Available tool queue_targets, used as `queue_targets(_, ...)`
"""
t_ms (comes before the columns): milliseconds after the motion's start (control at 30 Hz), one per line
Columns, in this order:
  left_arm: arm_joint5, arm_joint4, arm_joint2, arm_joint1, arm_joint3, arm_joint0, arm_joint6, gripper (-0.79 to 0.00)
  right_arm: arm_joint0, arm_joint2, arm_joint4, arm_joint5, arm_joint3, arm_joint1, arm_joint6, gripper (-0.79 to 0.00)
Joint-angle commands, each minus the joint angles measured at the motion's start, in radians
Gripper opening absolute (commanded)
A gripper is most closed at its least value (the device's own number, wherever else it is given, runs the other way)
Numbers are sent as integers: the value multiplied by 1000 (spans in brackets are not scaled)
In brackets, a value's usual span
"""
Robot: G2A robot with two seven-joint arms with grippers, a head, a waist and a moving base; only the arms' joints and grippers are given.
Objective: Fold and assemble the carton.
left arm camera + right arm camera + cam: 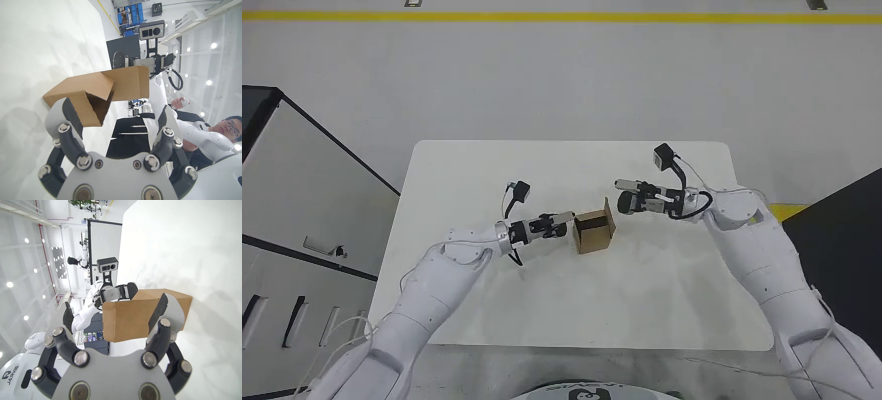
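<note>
A brown cardboard carton (594, 232) stands on the white worktop (662, 300), near its middle and between the two arms. Its opening is turned upward, so that the dark inside is seen from the top view. The flaps are not yet folded shut. One long flap (608, 212) is raised on the side toward the right arm.

The left gripper (563, 225) is placed low at the carton's left side, touching it or just beside it; contact cannot be confirmed. In the left wrist view its jaws are seen spread wide, with nothing pinched. One ribbed finger pad (72, 113) is set against, or just in front of, a short flap (88, 111) at the near corner. The other finger (166, 117) stands well apart from the cardboard.

The right gripper (619, 201) is found at the raised long flap, at the carton's far right corner. Its jaws are likewise spread and nothing is squeezed. In the right wrist view the long flap is seen between the two fingers. One pad (158, 311) is seen in front of the carton's wall, and the opposite pad (68, 315) is in free air, apart from the flap.

A grey cabinet (302, 190) is seen beside the worktop's left edge, and a yellow line (562, 17) is marked on the floor beyond the worktop.
</note>
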State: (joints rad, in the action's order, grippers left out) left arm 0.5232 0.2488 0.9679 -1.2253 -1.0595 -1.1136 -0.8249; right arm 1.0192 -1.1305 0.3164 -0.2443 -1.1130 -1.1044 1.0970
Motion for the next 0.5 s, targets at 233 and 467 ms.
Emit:
queue_targets(233,-12,-10,22,11,-24,-16,-26,-785,84,-97,-1,32,-136,33,26,0)
queue_targets(467,-55,-51,9,9,-26,-28,17,-785,84,-97,-1,32,-136,33,26,0)
